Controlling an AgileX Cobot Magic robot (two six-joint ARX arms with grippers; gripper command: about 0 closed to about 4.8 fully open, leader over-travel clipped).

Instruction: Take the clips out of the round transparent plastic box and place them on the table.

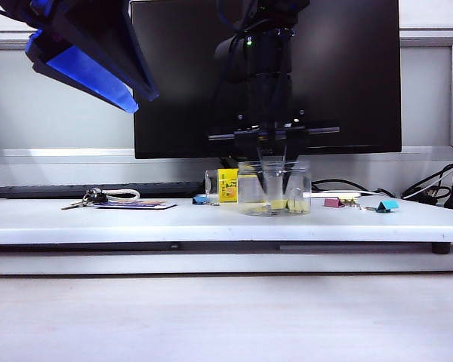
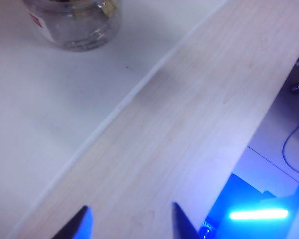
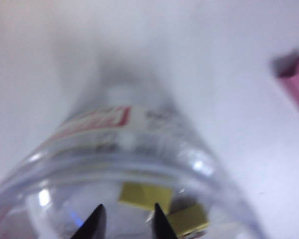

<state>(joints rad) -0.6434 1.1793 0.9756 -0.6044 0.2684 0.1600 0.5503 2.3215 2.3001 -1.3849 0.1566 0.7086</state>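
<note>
The table [image 1: 136,222] is bearing the round transparent plastic box [image 1: 274,188], the right gripper [image 1: 272,185] reaching straight down inside over the clips [image 1: 287,204], jaws part-spread on nothing, while the left gripper [image 2: 132,219] is hanging high at the left, jaws partly open.

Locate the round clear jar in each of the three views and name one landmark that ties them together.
Exterior view: jar at table centre, right end effector reaching down into it.
Left wrist view: jar in the upper-left corner, far from the left end effector.
Right wrist view: jar fills the lower half, seen through its open mouth.
Shared landmark: the jar's white, red-printed label.
</note>
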